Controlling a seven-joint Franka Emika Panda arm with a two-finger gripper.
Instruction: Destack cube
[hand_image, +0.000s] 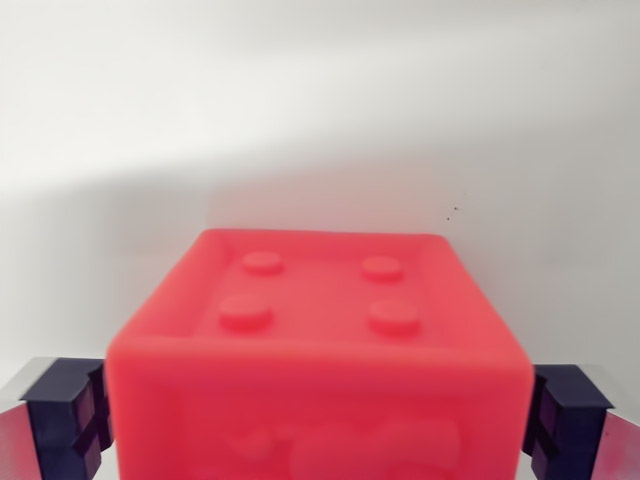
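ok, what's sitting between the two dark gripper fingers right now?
In the wrist view, the red plastic cube with four round studs on top fills the whole stretch between the dark finger pads. Whether the pads touch its sides cannot be told.

Matt plastic cube, dark pads, pale smooth surface

The red cube (318, 350) looked like moulded plastic or soft rubbery material, smooth and matt with a faint sheen, its recessed face carrying four raised round studs and its near face showing blurred relief shapes. The gripper (318, 420) had dark navy finger pads (65, 415) that appeared ribbed and dull, like rubber or plastic, backed by silvery, brushed-looking metal at the outer edges. The table surface (320, 120) behind was off-white, smooth and matt, marked by a few tiny dark specks.
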